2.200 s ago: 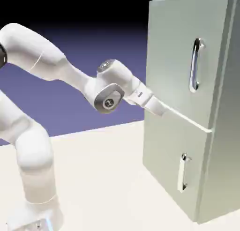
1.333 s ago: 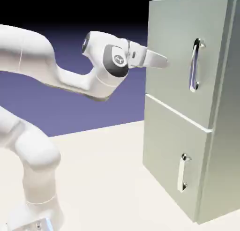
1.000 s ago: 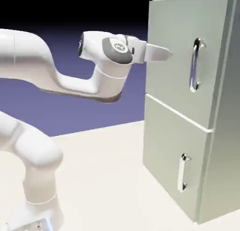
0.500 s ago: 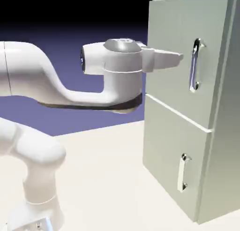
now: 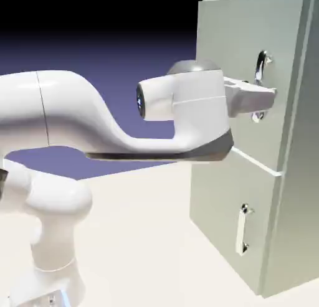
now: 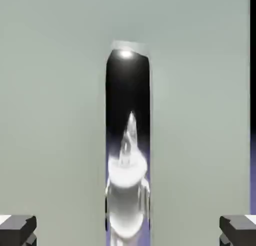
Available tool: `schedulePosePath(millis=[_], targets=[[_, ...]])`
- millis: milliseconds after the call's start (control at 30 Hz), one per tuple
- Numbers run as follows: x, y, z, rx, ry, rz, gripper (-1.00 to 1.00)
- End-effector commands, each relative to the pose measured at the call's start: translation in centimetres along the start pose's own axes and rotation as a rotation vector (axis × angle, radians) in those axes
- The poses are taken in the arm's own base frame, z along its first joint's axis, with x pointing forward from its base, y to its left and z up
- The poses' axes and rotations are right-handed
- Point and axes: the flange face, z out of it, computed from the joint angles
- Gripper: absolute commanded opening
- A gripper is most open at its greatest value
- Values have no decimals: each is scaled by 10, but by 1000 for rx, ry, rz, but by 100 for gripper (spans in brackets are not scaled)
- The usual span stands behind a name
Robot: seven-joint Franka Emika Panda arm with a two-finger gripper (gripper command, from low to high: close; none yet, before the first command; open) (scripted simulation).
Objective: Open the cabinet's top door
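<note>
The cabinet (image 5: 293, 175) is a tall pale grey-green box at the exterior view's right. Its top door (image 5: 230, 44) looks flush and closed. My gripper (image 5: 269, 100) has reached the door's vertical chrome handle (image 5: 262, 58) and covers the handle's middle. In the hand view the handle (image 6: 128, 140) runs upright through the centre, close up, with the door panel (image 6: 50, 115) behind it. My gripper (image 6: 128, 230) straddles the bar. The two grey fingertips (image 6: 17, 229) stand far apart at the bottom corners, clear of the bar on both sides, so the gripper is open.
Below the top door sits a shorter lower door (image 5: 221, 200) with a small chrome handle (image 5: 242, 230). The cabinet stands on a pale table (image 5: 143, 237). My white arm (image 5: 93, 119) stretches across from the left at handle height.
The arm has swung right and forward. The hand went from short of the door to straddling the top handle. No visible movement of the door.
</note>
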Motion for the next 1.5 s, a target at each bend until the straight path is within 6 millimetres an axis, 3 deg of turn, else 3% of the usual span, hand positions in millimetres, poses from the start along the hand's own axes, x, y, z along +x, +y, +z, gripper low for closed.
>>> schedulePosePath(millis=[0,200,400,533,967,1467], targets=[[-2,-2,-6,-12,12,0,-100],[-14,-14,-39,-80,83,0,-100],[-14,-15,-42,-85,88,-1,-100],[-26,-26,-67,-143,143,0,-100],[-77,-77,-147,-342,342,0,-100],[-142,-142,-203,-545,545,0,-100]])
